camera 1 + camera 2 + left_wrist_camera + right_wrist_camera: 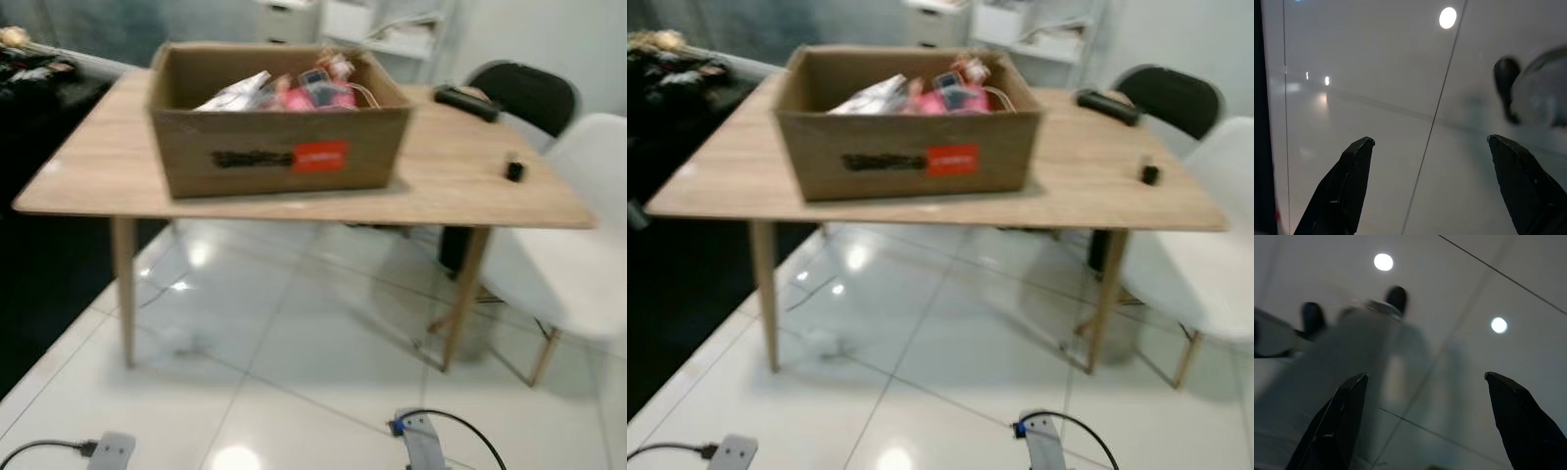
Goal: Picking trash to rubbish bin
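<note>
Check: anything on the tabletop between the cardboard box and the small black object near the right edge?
Nothing; bare wood lies between the cardboard box and the small black object on the table in both eye views.

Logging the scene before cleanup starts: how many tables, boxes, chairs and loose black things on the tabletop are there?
Wooden table: 1
Cardboard box: 1
Chairs: 2, one black, one white
Loose black items: 2, a long one and a small one
Total: 6

Glossy white tiled floor (294,372) with ceiling light reflections, light wooden worktop (98,166) on slim legs, white chair (578,245) right, black chair (529,93) far right, white shelving (392,29) beyond
</note>
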{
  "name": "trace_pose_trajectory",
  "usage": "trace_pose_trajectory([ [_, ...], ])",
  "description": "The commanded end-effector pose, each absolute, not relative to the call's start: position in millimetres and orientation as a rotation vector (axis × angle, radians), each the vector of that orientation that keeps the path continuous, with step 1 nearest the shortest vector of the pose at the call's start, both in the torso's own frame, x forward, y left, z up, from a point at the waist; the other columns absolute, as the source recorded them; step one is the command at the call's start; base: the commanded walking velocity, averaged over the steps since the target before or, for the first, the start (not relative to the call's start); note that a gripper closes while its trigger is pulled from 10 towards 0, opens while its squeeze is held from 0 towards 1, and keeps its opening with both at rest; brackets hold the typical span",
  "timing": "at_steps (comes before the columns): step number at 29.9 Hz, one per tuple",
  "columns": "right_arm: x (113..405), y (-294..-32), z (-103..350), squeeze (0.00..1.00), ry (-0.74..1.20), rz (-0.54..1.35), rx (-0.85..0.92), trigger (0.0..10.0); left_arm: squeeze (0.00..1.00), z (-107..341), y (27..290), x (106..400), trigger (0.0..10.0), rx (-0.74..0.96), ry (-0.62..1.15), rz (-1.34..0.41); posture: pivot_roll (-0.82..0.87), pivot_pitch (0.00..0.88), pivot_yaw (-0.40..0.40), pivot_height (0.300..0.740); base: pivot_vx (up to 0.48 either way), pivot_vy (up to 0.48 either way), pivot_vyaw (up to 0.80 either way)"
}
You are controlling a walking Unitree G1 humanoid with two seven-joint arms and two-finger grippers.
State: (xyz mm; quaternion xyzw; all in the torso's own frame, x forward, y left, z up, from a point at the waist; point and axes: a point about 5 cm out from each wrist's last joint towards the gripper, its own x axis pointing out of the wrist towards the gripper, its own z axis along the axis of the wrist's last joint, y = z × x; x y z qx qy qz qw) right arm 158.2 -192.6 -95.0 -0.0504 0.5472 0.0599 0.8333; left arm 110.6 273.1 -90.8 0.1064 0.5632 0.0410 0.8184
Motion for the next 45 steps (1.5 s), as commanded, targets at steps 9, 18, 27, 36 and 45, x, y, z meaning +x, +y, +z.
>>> trace_pose_trajectory([
  [9, 158.7, -187.4, -95.8, 0.00, 1.180, 0.153, -0.153, 10.0, 0.00, -104.0, 259.8, 76.1, 10.0, 0.191, 1.272, 0.132, 0.19, 0.026, -0.049, 0.740, 0.000, 0.000, -0.80],
  [18, 163.4, -180.6, -94.9, 0.00, 1.169, 0.189, -0.189, 10.0, 0.00, -102.4, 260.2, 83.9, 10.0, 0.218, 1.239, 0.136, 0.20, 0.029, -0.051, 0.740, 0.000, 0.000, -0.80],
  [27, 157.4, -185.6, -96.8, 0.00, 1.187, 0.182, -0.203, 10.0, 0.00, -101.7, 258.6, 89.9, 10.0, 0.221, 1.232, 0.133, 0.20, 0.024, -0.048, 0.740, 0.000, 0.000, -0.80],
  [36, 156.7, -185.9, -97.0, 0.00, 1.190, 0.178, -0.203, 10.0, 0.00, -101.8, 258.3, 90.8, 10.0, 0.202, 1.240, 0.146, 0.19, 0.023, -0.042, 0.740, 0.000, 0.000, -0.80],
  [45, 154.9, -186.5, -97.7, 0.00, 1.194, 0.183, -0.207, 10.0, 0.00, -102.7, 256.1, 89.9, 10.0, 0.148, 1.238, 0.166, 0.18, 0.035, -0.040, 0.740, 0.000, 0.000, -0.80],
])
